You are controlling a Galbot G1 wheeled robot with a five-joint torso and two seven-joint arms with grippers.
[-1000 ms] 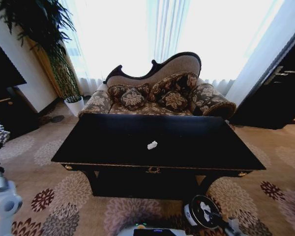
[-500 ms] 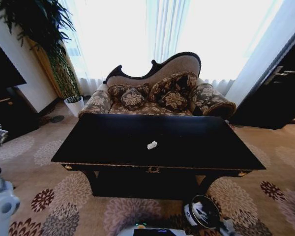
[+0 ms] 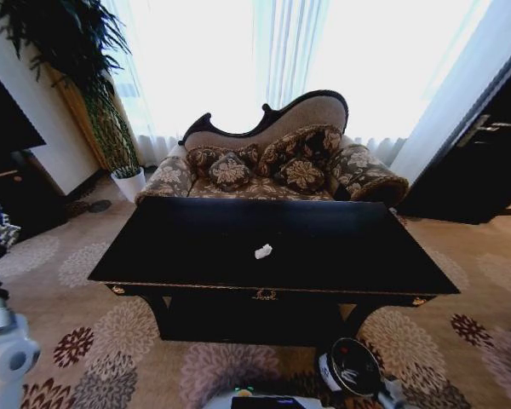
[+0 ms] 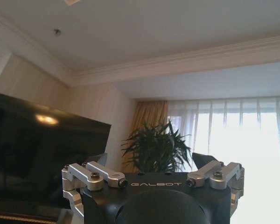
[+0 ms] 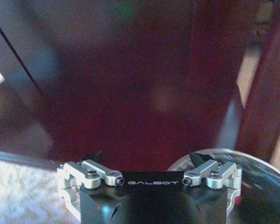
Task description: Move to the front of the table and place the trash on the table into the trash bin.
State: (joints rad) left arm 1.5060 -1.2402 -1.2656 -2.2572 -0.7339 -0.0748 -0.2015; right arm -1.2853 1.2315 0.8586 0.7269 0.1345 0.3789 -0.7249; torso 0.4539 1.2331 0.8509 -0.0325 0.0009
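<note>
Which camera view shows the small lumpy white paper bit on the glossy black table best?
The head view: the small lumpy white paper bit lies plainly on the glossy black table. The left wrist view faces ceiling and curtains; the right wrist view faces dark surfaces.

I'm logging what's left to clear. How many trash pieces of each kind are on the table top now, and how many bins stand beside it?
White paper bit on the table: 1
Trash bin on the floor in front: 1
Total: 2
</note>
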